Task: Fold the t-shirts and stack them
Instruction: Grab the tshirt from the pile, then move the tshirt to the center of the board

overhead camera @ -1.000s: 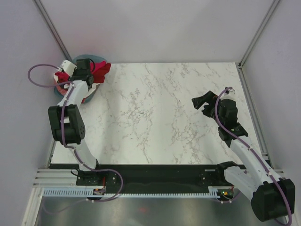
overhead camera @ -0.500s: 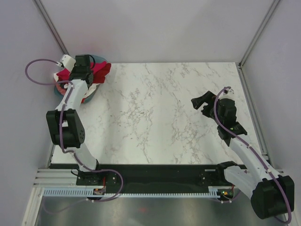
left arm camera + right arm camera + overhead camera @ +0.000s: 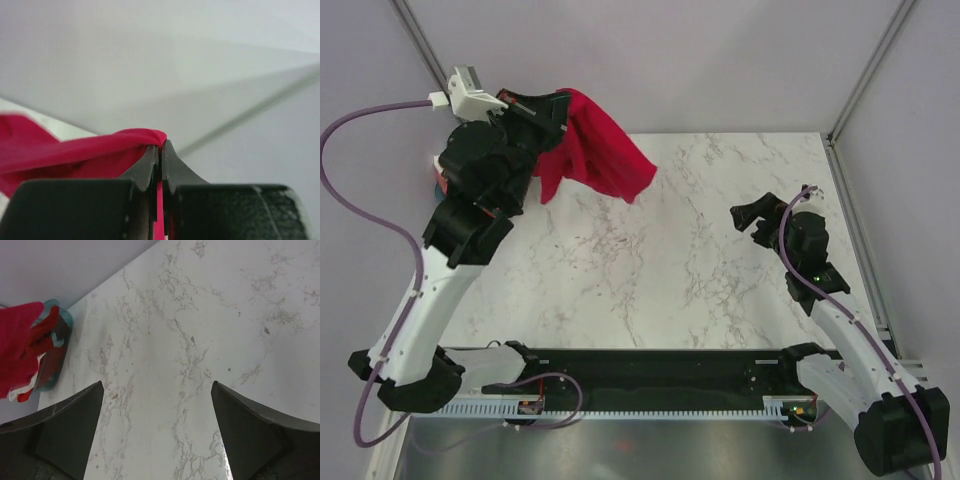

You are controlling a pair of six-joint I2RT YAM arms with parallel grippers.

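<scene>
Left hand [image 3: 160, 150] pinches the crimson shirt [image 3: 595, 155], which hangs above the bench [image 3: 700, 260]; right hand [image 3: 157, 385] hovers spread. Other shirts [image 3: 20, 392], seemingly, lie in the basin [image 3: 64, 320].

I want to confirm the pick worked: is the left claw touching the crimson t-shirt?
Touching. The left wrist view shows the left claw closed on a fold of the crimson t-shirt, cloth pinched between its tips.
</scene>
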